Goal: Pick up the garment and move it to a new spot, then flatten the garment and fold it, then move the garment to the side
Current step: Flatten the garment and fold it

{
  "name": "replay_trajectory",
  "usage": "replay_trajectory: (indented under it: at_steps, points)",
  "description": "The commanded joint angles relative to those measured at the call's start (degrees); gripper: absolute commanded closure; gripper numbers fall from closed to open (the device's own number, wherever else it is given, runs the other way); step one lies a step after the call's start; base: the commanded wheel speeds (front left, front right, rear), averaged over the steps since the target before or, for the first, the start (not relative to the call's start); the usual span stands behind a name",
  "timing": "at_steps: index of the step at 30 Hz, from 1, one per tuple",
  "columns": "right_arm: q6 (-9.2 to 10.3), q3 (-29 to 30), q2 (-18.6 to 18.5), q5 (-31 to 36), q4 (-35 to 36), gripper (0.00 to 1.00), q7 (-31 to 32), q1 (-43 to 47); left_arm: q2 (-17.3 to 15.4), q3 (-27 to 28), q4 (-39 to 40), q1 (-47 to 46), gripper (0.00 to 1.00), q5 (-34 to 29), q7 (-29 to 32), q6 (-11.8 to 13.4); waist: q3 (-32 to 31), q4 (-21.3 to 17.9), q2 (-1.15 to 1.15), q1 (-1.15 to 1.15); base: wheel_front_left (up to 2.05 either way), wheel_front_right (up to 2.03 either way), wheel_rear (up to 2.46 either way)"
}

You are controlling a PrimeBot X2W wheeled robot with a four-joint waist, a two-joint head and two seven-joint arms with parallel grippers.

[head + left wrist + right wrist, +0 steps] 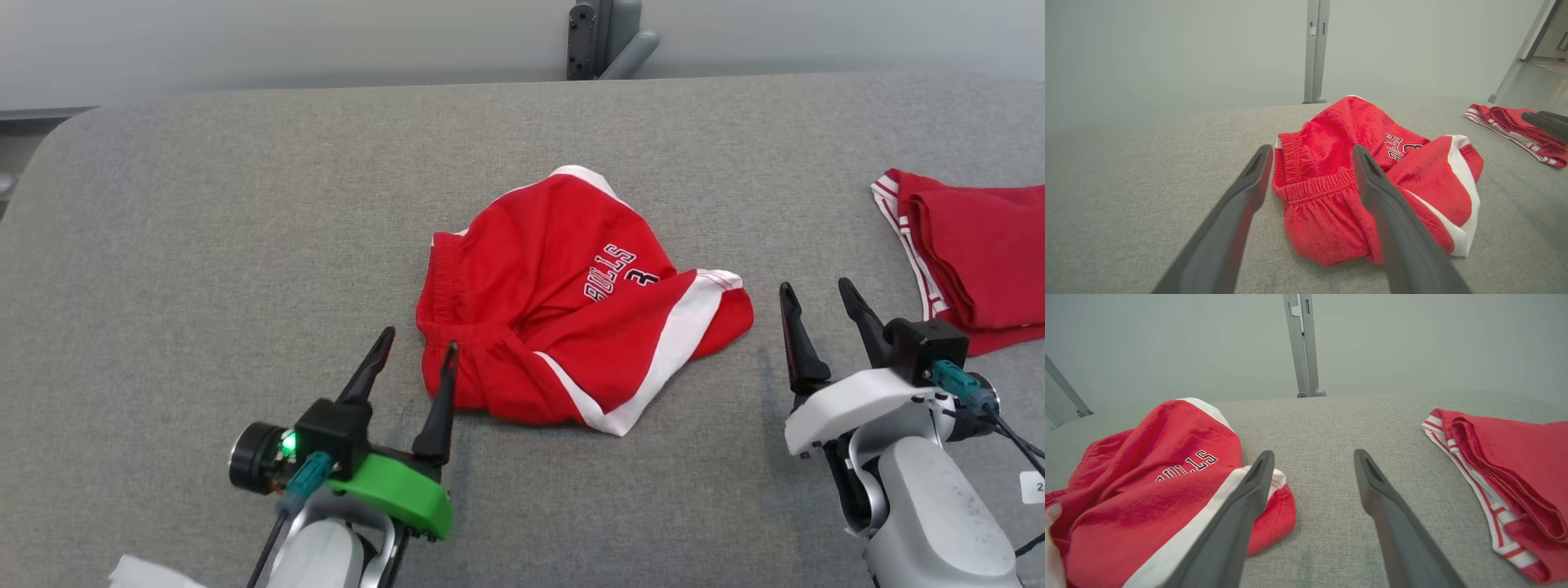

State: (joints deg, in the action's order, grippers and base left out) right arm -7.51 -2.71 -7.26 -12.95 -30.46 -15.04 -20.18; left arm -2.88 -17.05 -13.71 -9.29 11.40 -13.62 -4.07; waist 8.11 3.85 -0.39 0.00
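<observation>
left hand (1312,152): fingers spread | red shorts (1327,212): crumpled on grey table (1126,183), near fingertips

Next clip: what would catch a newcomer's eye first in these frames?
A crumpled pair of red shorts with white trim and dark lettering lies in the middle of the grey padded table. A second red garment, folded, sits at the table's right edge. Both grippers are open and empty: the left gripper at the shorts' near-left corner, the right gripper between the two garments.
</observation>
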Motion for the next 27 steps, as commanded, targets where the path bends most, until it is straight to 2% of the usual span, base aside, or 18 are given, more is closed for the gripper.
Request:
replay_trajectory:
  at_steps: [1,7,14,21,23,27]
  points:
    - [0.05,0.18,0.38,0.78,1.97,0.0,-0.19,1.71,-0.07,-1.42,-1.29,-2.76,0.0,-0.7,1.44,-0.74,-0.6,-1.06,0.39,0.0,0.0,0.0,0.0]
    - [0.05,-0.61,1.69,1.89,6.58,0.0,-0.19,4.23,-0.1,-7.37,-6.52,-9.78,0.0,-0.47,9.01,-1.69,-0.65,-2.51,0.39,0.0,0.0,0.0,0.0]
    - [0.05,-1.17,2.36,2.26,7.64,0.0,-0.19,4.91,-0.12,-11.94,-12.44,-14.88,0.0,1.56,15.11,0.1,-0.08,-3.49,0.39,0.0,0.0,0.0,0.0]
    - [0.05,-0.81,2.41,2.97,7.49,0.0,-0.19,4.95,-0.16,-14.4,-18.68,-20.85,0.0,-0.34,22.48,1.64,0.3,-3.81,0.39,0.0,0.0,0.0,0.0]
    - [0.05,-0.92,2.51,2.96,7.0,0.0,-0.19,4.85,-0.42,-15.87,-20.66,-22.43,0.0,-1.26,26.46,1.23,0.29,-3.89,0.39,0.0,0.0,0.0,0.0]
    - [0.05,-1.18,2.64,2.79,6.83,0.0,-0.19,4.55,-1.04,-17.28,-21.3,-23.42,0.0,-0.98,30.52,-0.33,0.29,-3.98,0.39,0.0,0.0,0.0,0.0]
